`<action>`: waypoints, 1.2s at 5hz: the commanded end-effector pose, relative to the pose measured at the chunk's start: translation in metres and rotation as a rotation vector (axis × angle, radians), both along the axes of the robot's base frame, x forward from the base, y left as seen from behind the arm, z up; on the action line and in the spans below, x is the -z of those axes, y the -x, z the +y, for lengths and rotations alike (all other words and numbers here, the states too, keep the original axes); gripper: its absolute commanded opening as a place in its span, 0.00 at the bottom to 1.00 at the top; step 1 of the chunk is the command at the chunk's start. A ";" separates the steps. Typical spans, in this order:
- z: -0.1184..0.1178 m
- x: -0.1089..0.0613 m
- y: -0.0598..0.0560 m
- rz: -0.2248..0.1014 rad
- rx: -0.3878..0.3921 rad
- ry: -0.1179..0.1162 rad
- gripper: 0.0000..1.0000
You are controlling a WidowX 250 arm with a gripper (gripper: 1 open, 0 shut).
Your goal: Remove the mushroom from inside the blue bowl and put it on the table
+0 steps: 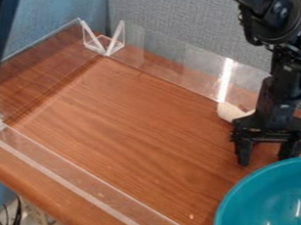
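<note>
The blue bowl [270,210] sits at the front right corner of the table [127,113], and the part of its glossy inside that shows holds nothing. My gripper [268,145] hangs from the black arm just behind the bowl's far rim, low over the wood. Its dark fingers [244,147] stand spread apart, open, with nothing visibly between them. Only the mushroom's white stem shows, just left of the gripper; the gripper covers the patch of table behind the bowl.
Low clear acrylic walls [57,161] edge the tabletop, with a clear bracket [106,40] at the back left corner. The mushroom's white stem shows by the back wall left of the arm. Blue panels rise behind.
</note>
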State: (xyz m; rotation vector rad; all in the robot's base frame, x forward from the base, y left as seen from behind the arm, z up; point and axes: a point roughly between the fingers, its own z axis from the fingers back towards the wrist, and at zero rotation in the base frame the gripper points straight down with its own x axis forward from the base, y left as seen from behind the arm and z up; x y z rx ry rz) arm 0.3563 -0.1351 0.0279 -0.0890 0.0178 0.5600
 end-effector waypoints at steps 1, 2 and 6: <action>0.009 -0.042 -0.015 -0.111 0.007 0.033 1.00; 0.012 -0.056 -0.021 -0.121 0.016 0.034 1.00; 0.033 -0.071 -0.036 -0.128 0.086 0.034 1.00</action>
